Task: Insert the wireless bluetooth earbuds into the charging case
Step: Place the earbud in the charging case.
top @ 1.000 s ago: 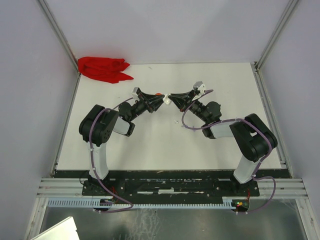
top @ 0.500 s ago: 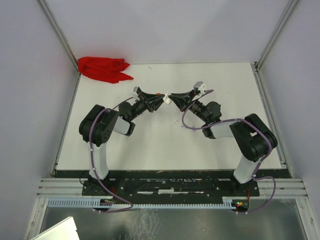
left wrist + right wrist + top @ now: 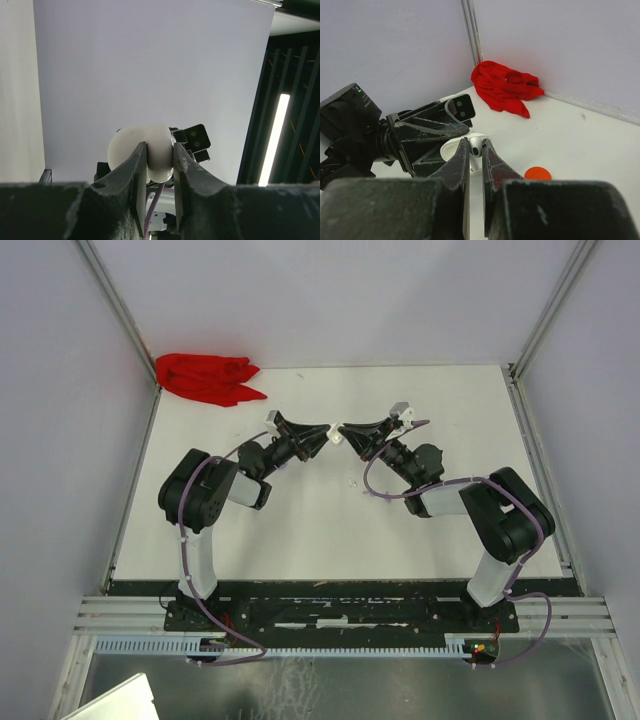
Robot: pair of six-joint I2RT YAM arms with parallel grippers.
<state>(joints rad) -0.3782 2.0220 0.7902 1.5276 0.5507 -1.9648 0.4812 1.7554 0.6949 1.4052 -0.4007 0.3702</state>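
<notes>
My left gripper (image 3: 160, 147) is shut on the white rounded charging case (image 3: 127, 147) and holds it up off the table. In the right wrist view, my right gripper (image 3: 475, 145) pinches a whitish earbud (image 3: 475, 148) between its fingertips, stem pointing down, right at the case (image 3: 449, 150). From the top camera, the left gripper (image 3: 322, 432) and right gripper (image 3: 345, 430) meet tip to tip over the table's far middle, with a white speck (image 3: 336, 438) between them. Whether the case's lid is open, I cannot tell.
A crumpled red cloth (image 3: 205, 377) lies in the far left corner by the wall. An orange round disc (image 3: 537, 173) sits on the white table below the grippers. A tiny whitish piece (image 3: 352, 482) lies on the table in front of the right arm.
The left gripper has hardly moved but now covers the orange disc in the top view. The right gripper has hardly moved.
</notes>
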